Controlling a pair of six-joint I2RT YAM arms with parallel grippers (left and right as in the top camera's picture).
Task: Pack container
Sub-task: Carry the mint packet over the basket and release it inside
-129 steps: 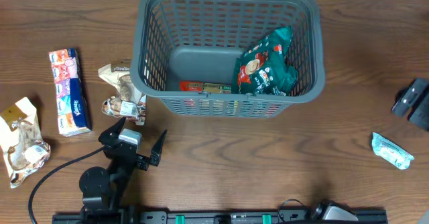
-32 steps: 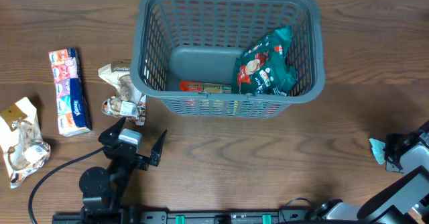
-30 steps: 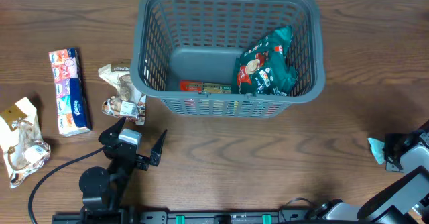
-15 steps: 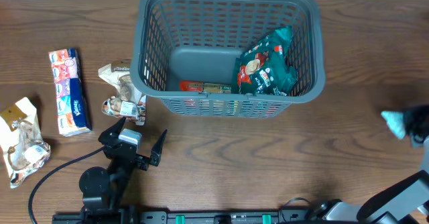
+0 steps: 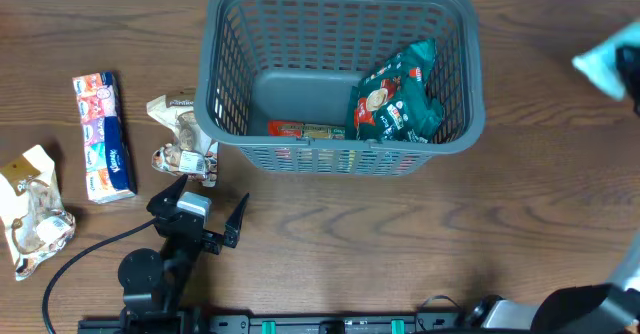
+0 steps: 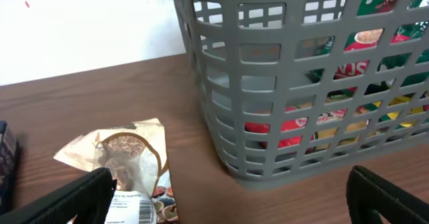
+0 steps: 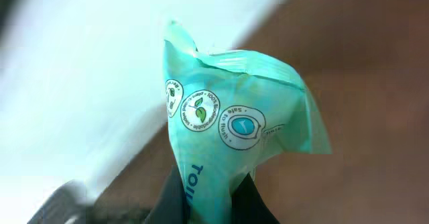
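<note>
Right gripper [image 7: 208,200]: its two fingers are squeezing shut on a light green packet [image 7: 234,123] and seem to be holding it up off the table [image 5: 400,244], at the far right edge.
Left gripper [image 5: 205,202]: its fingers are standing wide apart and holding nothing; it is sitting near the front of the table.
Container [image 5: 345,157]: it is sitting upright at the back middle of the table, well apart from the right gripper.
Already packed: a dark green packet [image 5: 400,94] is leaning in the right side of the container, and a red and yellow bar [image 5: 308,131] is lying on its floor by the front wall.
Being packed: the light green packet is looking like the next thing going in, but it is not yet over the container.
Waiting outside: a brown snack packet [image 5: 183,137] is lying just beside the container's left wall, a long tissue pack [image 5: 103,134] is lying further left, and a crumpled beige packet [image 5: 35,209] is lying near the left edge.
How far along: I am guessing it is less than half done.
Hard to see: from above, the picture edge is cutting off most of the right gripper and blurring its packet; the wrist picture is hiding the packet's bottom between the fingers, so its words are not making sense.
</note>
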